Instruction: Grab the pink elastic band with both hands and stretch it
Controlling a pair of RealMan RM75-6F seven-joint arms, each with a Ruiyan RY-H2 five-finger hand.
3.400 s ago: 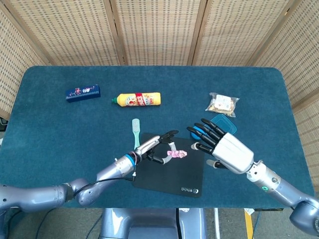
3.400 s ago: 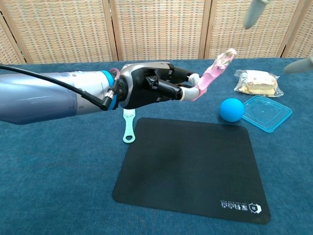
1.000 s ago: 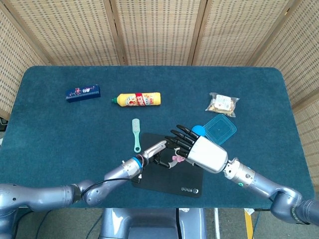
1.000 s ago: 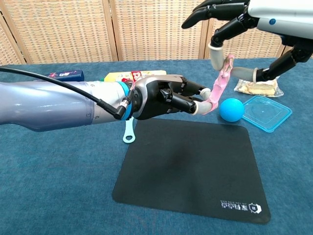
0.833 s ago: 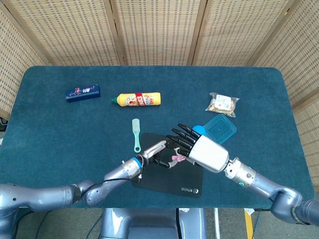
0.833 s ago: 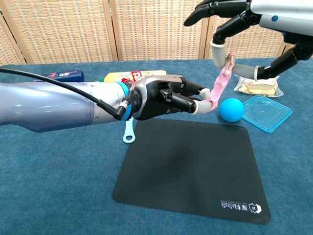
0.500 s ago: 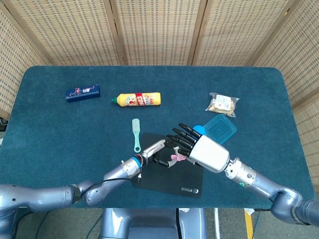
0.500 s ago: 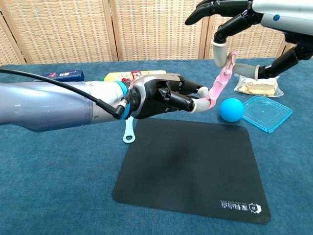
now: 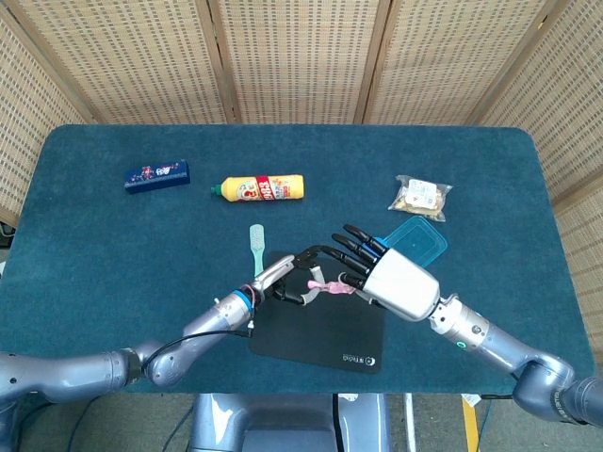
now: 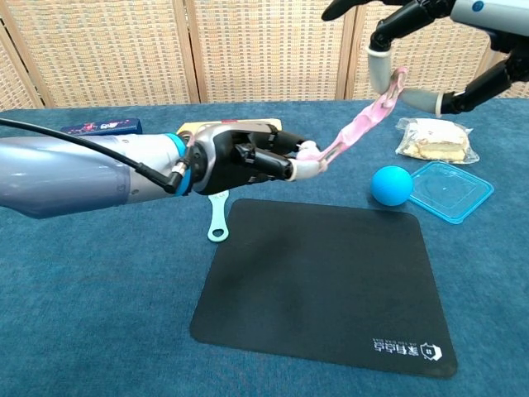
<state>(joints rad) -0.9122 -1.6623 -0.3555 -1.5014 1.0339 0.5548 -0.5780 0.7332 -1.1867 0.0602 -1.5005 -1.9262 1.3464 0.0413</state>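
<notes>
The pink elastic band (image 10: 357, 122) hangs taut in the air above the black mat (image 10: 322, 281), slanting up to the right. My left hand (image 10: 240, 162) pinches its lower end at the fingertips. My right hand (image 10: 417, 37), partly cut off at the top edge, holds the upper end between a finger and the thumb, its other fingers spread. In the head view the band (image 9: 330, 285) shows as a short pink strip between the left hand (image 9: 287, 276) and the right hand (image 9: 396, 280), over the mat (image 9: 320, 330).
A blue ball (image 10: 391, 184) and a blue lid (image 10: 450, 190) lie right of the mat, a snack bag (image 10: 432, 138) behind them. A teal brush (image 9: 256, 250) lies left of the mat. Farther back are a yellow bottle (image 9: 259, 187) and a blue box (image 9: 156, 175).
My left hand has drawn back to the left and my right hand has closed on the band. The band between them is longer and tighter than before.
</notes>
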